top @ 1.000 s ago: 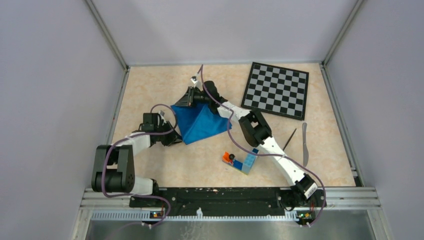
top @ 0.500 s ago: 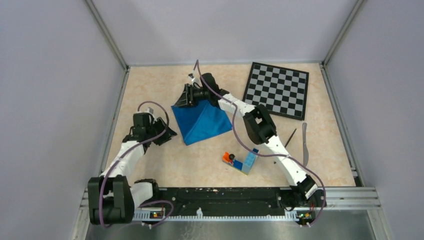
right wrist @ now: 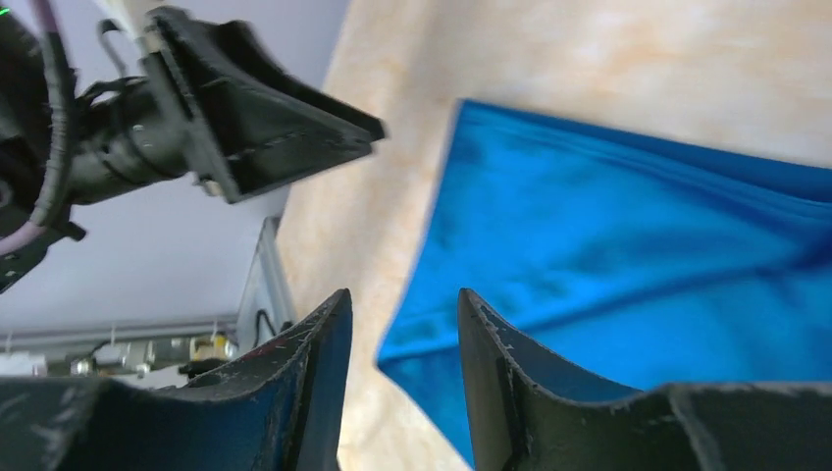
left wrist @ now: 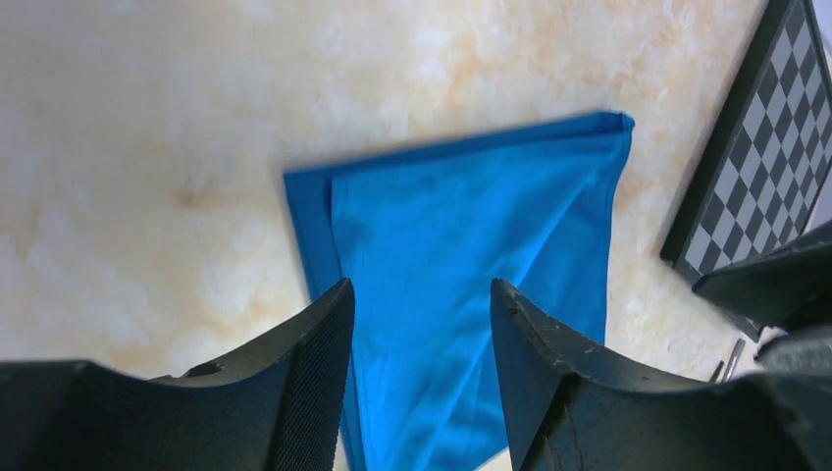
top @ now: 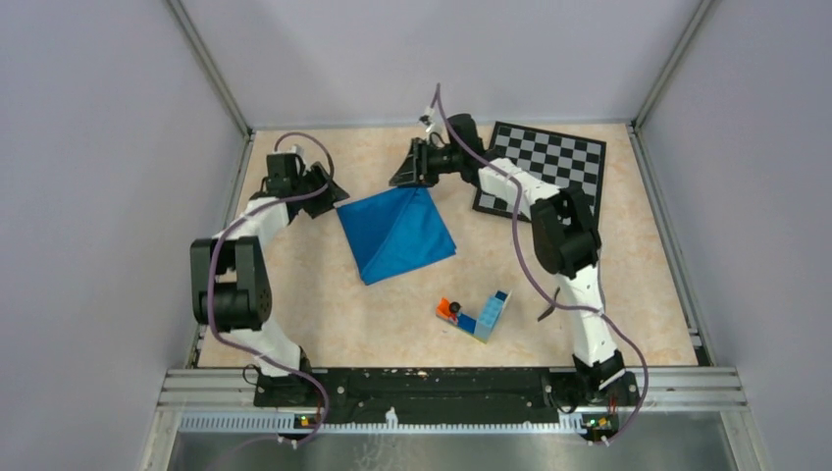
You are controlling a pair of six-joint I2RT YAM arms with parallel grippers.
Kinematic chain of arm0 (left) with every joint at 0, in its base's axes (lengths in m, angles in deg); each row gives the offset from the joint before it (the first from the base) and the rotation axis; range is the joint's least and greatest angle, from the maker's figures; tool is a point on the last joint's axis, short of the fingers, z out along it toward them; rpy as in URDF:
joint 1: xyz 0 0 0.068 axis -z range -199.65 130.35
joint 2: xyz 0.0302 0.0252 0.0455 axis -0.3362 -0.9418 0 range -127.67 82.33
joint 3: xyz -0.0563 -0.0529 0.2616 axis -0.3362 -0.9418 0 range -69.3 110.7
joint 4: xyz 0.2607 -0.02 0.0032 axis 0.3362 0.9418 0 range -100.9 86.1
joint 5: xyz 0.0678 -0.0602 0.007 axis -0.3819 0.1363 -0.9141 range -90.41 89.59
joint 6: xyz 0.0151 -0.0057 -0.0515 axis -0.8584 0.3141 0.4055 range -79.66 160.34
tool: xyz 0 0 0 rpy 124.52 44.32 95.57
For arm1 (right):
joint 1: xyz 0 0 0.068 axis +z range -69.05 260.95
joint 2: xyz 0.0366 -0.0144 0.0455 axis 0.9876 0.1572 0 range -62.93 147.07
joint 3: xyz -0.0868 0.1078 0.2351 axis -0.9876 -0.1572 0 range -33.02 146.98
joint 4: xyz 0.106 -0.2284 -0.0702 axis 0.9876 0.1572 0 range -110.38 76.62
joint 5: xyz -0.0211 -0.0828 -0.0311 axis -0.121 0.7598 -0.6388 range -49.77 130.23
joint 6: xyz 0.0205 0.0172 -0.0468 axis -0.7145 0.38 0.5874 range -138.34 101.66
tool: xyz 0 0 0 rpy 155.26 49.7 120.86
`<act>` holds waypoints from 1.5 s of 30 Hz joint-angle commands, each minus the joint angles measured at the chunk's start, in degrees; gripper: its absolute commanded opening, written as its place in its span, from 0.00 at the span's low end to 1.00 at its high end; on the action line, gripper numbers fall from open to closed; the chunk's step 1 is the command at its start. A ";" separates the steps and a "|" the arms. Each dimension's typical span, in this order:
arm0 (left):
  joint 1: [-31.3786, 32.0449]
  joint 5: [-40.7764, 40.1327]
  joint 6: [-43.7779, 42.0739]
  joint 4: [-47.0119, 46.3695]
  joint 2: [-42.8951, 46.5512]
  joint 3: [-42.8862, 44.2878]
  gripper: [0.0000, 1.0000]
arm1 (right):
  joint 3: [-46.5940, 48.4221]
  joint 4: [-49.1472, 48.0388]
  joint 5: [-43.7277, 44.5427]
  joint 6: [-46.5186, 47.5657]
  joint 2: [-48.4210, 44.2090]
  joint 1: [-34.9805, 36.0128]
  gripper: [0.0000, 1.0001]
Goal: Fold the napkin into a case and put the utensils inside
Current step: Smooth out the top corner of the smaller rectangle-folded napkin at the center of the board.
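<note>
The napkin (top: 395, 234) lies on the table as a bright blue four-sided shape with a diagonal fold, also seen in the left wrist view (left wrist: 471, 245) and the right wrist view (right wrist: 628, 235). My left gripper (top: 330, 192) hovers just off its far-left corner, open with nothing between the fingers (left wrist: 422, 289). My right gripper (top: 400, 175) hangs above the far corner, also open and empty (right wrist: 404, 294). Neither touches the cloth. My right arm hides the utensils in the top view; only a slim dark tip (top: 546, 313) shows beside it.
A chessboard (top: 554, 177) lies at the back right, partly under my right arm. A small cluster of blue and orange toy bricks (top: 476, 316) sits in front of the napkin. Walls and metal rails close in the table on all sides.
Both grippers opened, let go of the napkin and pulled away. The left swung toward the far side of the table, the right rose toward the chessboard. The napkin stays folded on the table.
</note>
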 commanded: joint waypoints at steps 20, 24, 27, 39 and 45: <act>-0.02 -1.03 -7.83 3.14 -20.80 16.04 0.37 | -6.80 -10.24 -3.64 -2.12 4.33 -7.73 0.37; 0.53 -0.54 -7.97 2.80 -20.81 15.67 0.35 | -7.62 -11.07 -3.80 -2.49 4.08 -7.75 0.36; 0.63 -0.67 -7.99 2.96 -20.73 15.73 0.27 | -7.91 -11.51 -4.00 -2.89 4.02 -7.78 0.36; 0.66 -2.29 -7.87 1.86 -15.35 12.36 0.00 | -11.35 -11.85 -3.21 -1.94 1.41 -6.16 0.33; 0.57 -4.08 -7.30 0.95 -12.09 8.83 0.00 | -14.08 -12.35 -1.87 -1.49 -0.66 -2.37 0.36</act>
